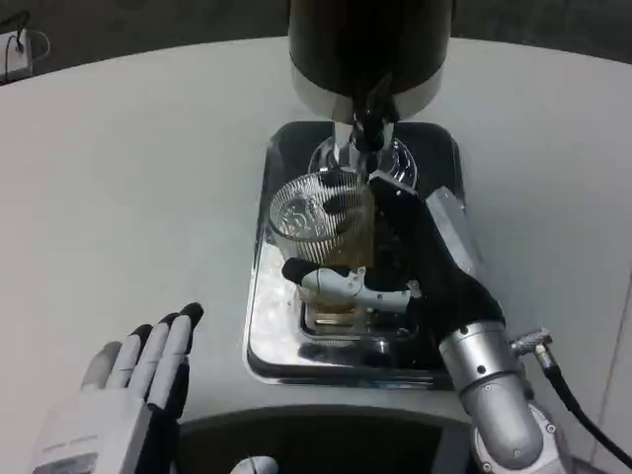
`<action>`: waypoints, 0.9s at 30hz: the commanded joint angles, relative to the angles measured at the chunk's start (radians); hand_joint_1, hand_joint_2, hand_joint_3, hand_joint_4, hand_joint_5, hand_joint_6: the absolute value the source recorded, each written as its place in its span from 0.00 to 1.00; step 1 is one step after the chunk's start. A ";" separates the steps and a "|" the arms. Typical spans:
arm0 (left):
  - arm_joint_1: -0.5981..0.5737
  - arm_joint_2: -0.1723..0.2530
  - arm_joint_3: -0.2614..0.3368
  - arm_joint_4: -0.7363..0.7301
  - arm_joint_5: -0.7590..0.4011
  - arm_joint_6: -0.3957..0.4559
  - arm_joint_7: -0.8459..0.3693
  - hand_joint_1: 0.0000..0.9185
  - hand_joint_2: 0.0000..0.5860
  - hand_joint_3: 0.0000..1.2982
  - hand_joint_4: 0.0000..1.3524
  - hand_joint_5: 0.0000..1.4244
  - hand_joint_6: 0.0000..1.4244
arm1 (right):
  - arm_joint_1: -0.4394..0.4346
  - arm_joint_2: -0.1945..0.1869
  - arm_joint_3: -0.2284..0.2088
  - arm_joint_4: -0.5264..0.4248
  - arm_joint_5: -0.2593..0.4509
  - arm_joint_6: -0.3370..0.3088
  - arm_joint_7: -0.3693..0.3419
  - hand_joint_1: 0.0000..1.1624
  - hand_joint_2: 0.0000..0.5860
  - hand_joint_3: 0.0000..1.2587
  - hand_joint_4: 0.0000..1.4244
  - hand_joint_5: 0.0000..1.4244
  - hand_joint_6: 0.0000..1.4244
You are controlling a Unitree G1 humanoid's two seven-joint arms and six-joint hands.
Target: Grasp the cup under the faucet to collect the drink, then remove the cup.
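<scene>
The right hand (380,267) is wrapped around a ribbed clear cup (318,219), with one white and black finger (331,281) curling across the near side of the cup and the dark palm pressed against its right side. The cup sits upright in that grasp, with amber drink showing in its lower part, and it stands just in front of the faucet (368,123), slightly to its left. Above and beyond the hand rises the dark dispenser (365,49) with a silver band at its base, from which the faucet hangs. Under the hand and cup lies a shiny metal tray (265,336) with a slotted grate (331,321) showing directly below the curled finger. The silver right forearm (494,395) runs back from the hand toward the lower right, with a black cable (578,410) beside it. Well to the left of all this, the left hand (128,395) lies flat above the white table (128,197), its fingers stretched out side by side and holding nothing, apart from the tray.
</scene>
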 commanded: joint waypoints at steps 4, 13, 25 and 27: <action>0.011 0.003 0.012 -0.015 -0.017 0.003 -0.014 0.00 0.32 0.00 0.00 0.00 0.00 | 0.043 0.019 0.003 -0.013 -0.010 -0.003 -0.044 0.94 0.39 0.55 0.60 0.71 0.99; -0.008 0.004 -0.010 -0.001 -0.020 -0.001 -0.016 0.00 0.33 0.00 0.00 0.00 0.00 | 0.087 0.008 -0.016 -0.095 0.001 -0.029 -0.063 0.96 0.36 0.63 0.68 0.79 1.00; -0.028 0.004 -0.035 0.015 -0.021 -0.005 -0.010 0.00 0.32 0.00 0.00 0.00 0.00 | 0.248 0.012 -0.019 -0.307 0.035 -0.011 -0.002 0.96 0.36 0.64 0.69 0.81 1.00; -0.029 0.003 -0.036 0.015 -0.022 -0.006 -0.008 0.00 0.32 0.00 0.00 0.00 0.00 | 0.276 0.018 -0.017 -0.338 0.042 -0.004 0.011 0.96 0.36 0.64 0.69 0.81 1.00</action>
